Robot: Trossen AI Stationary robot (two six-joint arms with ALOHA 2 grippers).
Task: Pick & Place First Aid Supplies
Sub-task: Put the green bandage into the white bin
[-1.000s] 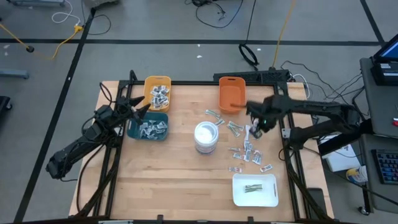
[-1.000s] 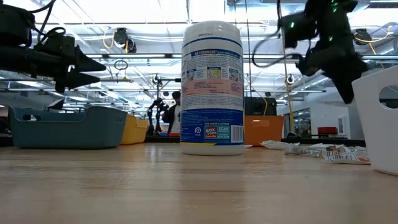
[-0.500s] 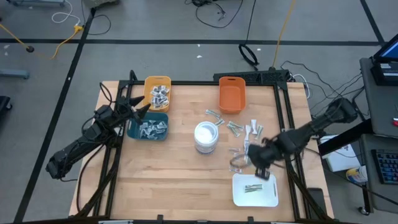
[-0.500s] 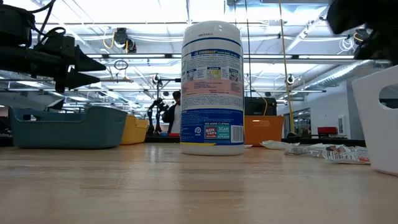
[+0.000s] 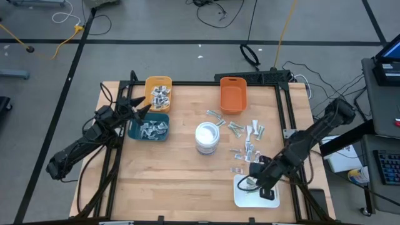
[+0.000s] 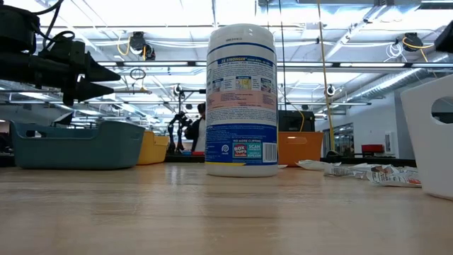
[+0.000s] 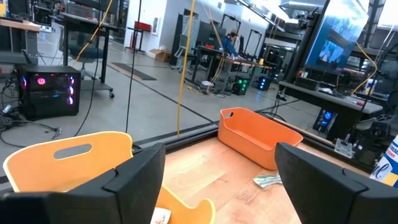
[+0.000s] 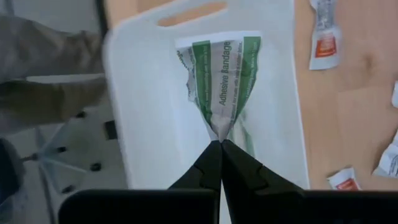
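Observation:
First aid supplies (image 5: 247, 147) lie scattered as small packets on the wooden table right of centre; the low view shows them as a flat heap (image 6: 368, 172). My right gripper (image 5: 252, 183) hangs over the white tray (image 5: 272, 201) at the near right, shut on a green-and-white adhesive bandage packet (image 8: 221, 74). My left gripper (image 5: 145, 107) stands open and level at the far left, between the yellow bin (image 5: 157, 92) and the teal bin (image 5: 150, 127), with nothing between its fingers (image 7: 134, 180). My right gripper pinches the narrowed end (image 8: 218, 129) of the bandage packet between its two fingertips. The fingers slant down from the table's right side. The packet fans out beyond the fingertips over the tray's floor (image 8: 146, 124); whether it touches the tray I cannot tell.
A white wipes canister (image 5: 207, 137) stands upright at the table's middle, large in the low view (image 6: 241, 99). An orange bin (image 5: 232, 95) sits at the far edge. Both left bins hold silvery packets. Bare wood lies along the near left.
My right gripper has swung from beside the orange bin toward the table's near edge, past the scattered packets, and now hangs over the white tray, rolled and tipped downward. It has stayed shut and has gone out of the low view.

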